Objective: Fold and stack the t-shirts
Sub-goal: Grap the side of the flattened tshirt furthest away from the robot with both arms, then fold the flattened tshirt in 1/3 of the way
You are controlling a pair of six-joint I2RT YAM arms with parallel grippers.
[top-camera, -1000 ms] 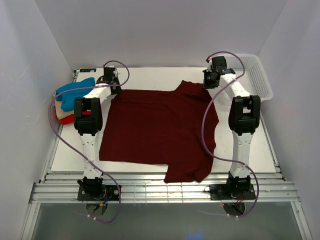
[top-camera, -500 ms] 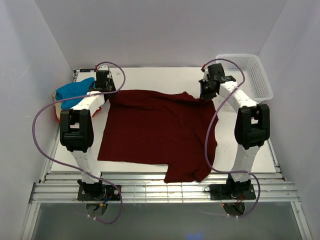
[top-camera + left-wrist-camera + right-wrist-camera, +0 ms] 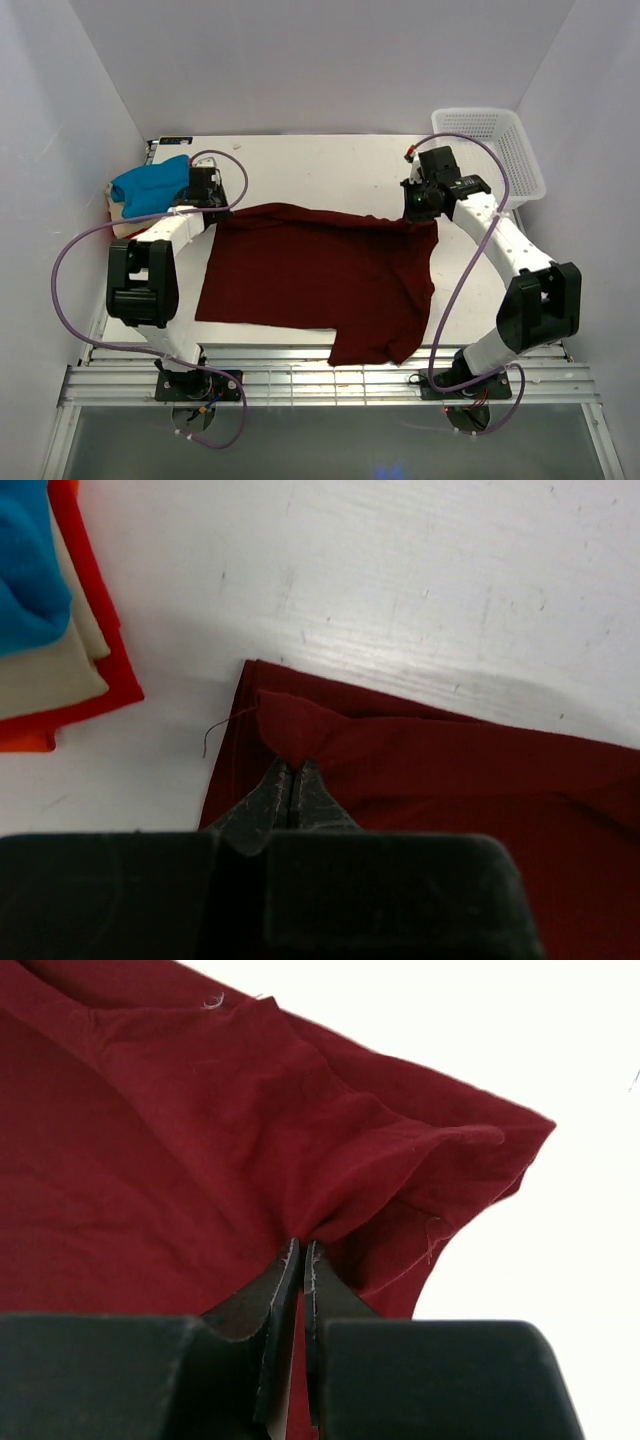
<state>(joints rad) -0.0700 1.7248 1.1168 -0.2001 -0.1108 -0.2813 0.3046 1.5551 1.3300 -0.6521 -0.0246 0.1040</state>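
Observation:
A large dark maroon t-shirt [image 3: 320, 275] lies spread on the white table, its far edge folded toward the front. My left gripper [image 3: 212, 205] is shut on the shirt's far left corner [image 3: 285, 725]. My right gripper [image 3: 418, 210] is shut on the far right corner [image 3: 400, 1175]. A small stack of folded t-shirts sits at the far left: bright blue [image 3: 150, 185] on top, beige [image 3: 45, 675] and red-orange [image 3: 100, 630] beneath.
A white plastic mesh basket [image 3: 500, 150] stands at the back right corner. Purple cables loop off both arms. The table's metal front rail [image 3: 330, 385] runs along the bottom, with both arm bases bolted on it.
Both grippers have pulled the maroon shirt's far edge toward the front, folding the back part over. The arms have swung outward and nearer.

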